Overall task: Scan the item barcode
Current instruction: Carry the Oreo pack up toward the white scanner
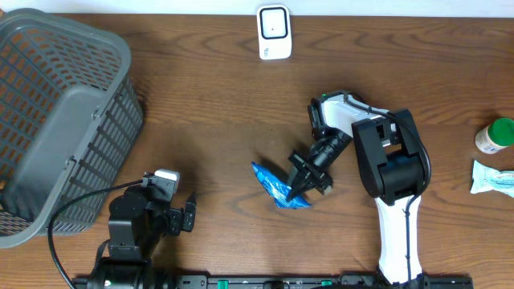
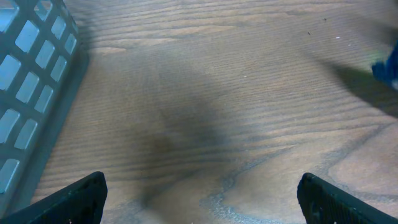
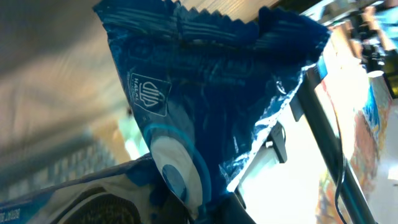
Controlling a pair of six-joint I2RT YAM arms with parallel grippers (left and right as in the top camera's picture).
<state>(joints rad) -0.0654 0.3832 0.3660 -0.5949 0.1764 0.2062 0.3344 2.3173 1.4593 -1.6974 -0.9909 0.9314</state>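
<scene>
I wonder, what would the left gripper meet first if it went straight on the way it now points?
Most likely the bare table: the open left gripper aims down at the wood, with the basket off to its left and the blue packet far right. Depth is hard to judge.

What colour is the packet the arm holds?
The packet is blue with white print; clearest from the right wrist.

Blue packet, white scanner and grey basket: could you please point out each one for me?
blue packet [image 1: 271, 183], overhead view, on its crinkled middle.
white scanner [image 1: 274, 30], overhead view, on its front face.
grey basket [image 1: 104, 140], overhead view, on its slatted side wall.
</scene>
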